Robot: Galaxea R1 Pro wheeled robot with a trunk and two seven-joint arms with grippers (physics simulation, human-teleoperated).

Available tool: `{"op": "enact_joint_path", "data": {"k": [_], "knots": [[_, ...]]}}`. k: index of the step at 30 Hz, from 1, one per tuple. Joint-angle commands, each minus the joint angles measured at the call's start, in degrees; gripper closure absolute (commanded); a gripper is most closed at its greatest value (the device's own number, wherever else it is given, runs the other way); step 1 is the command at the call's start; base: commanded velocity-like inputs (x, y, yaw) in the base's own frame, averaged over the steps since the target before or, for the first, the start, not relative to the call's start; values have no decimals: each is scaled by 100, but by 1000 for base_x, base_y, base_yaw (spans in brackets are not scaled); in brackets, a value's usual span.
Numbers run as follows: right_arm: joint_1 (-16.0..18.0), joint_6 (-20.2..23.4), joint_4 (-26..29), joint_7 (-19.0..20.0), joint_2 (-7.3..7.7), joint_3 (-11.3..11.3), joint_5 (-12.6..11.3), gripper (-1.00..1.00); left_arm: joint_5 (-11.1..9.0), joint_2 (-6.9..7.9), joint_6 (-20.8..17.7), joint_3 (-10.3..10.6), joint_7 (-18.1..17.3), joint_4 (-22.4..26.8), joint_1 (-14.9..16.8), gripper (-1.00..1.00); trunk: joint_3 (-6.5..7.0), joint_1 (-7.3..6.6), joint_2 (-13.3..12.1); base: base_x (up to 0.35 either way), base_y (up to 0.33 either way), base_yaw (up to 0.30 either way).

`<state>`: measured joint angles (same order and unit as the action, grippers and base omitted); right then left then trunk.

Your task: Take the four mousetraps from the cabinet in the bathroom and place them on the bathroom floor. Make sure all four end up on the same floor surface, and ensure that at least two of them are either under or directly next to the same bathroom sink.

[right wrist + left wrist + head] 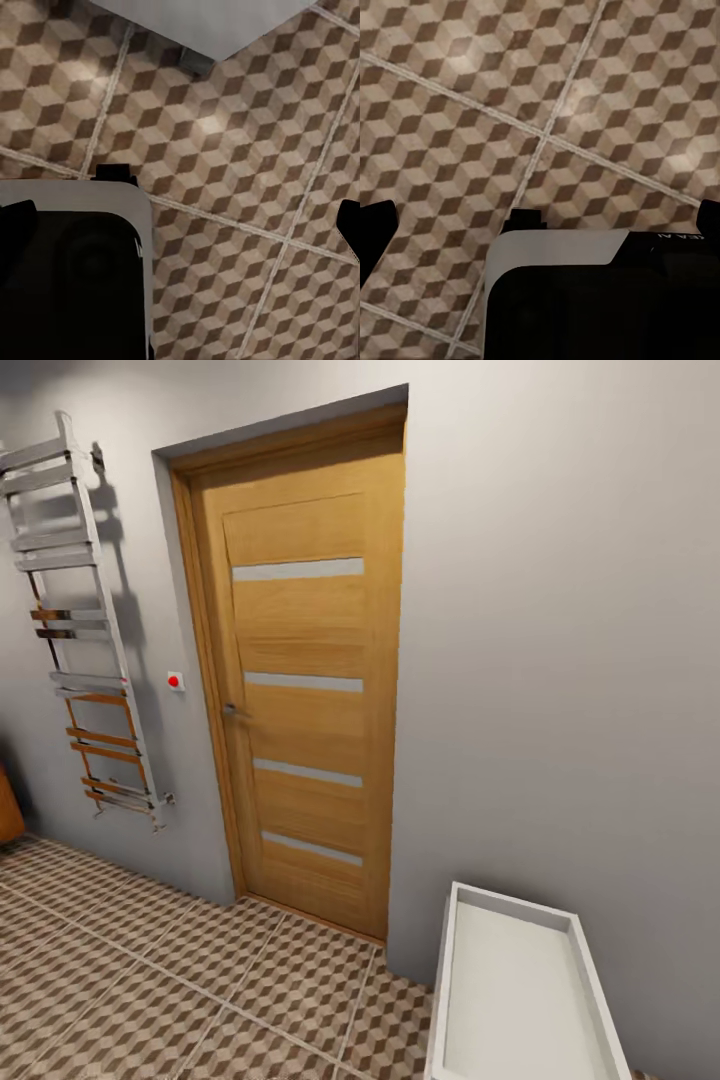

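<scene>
The mousetraps and the sink are out of view. The bathroom floor (150, 980) of brown, beige and cream cube tiles spreads below a grey wall. An orange-brown wooden corner (8, 805) pokes in at the far left edge; I cannot tell whether it is the cabinet. In the left wrist view my left gripper (542, 225) hangs open over bare tiles (585, 90), its dark fingertips (375, 236) far apart. My right gripper (182, 221) is likewise open above the tiles (225, 150), with nothing between its fingertips (349, 225).
A closed wooden door (305, 690) with pale glass strips stands straight ahead. A chrome towel rail (80, 630) hangs on the wall to its left. A white boxy fixture (520, 990) sits at the lower right against the wall. A pale grey slab (210, 22) edges the right wrist view.
</scene>
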<state>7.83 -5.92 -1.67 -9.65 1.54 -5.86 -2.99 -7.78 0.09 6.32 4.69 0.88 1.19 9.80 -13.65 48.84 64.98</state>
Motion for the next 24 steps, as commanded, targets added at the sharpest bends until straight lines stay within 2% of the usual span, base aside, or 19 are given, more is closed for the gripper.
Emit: {"op": "enact_joint_path", "data": {"k": [1,16,24], "knots": [[8,-31,-18,-11,-2,-46,-30,-100,-57,-1,18,50,9,-6,5,-100,-7,0,5,0,0,300],[8,-36,-18,-14,10,-46,-26,-100,-73,1,17,38,-17,-5,5,-100,-7,0,5,0,0,300],[8,-34,-16,-14,23,-46,-5,-100,-70,-49,13,10,-42,-5,5,-100,-7,0,5,0,0,300]]}}
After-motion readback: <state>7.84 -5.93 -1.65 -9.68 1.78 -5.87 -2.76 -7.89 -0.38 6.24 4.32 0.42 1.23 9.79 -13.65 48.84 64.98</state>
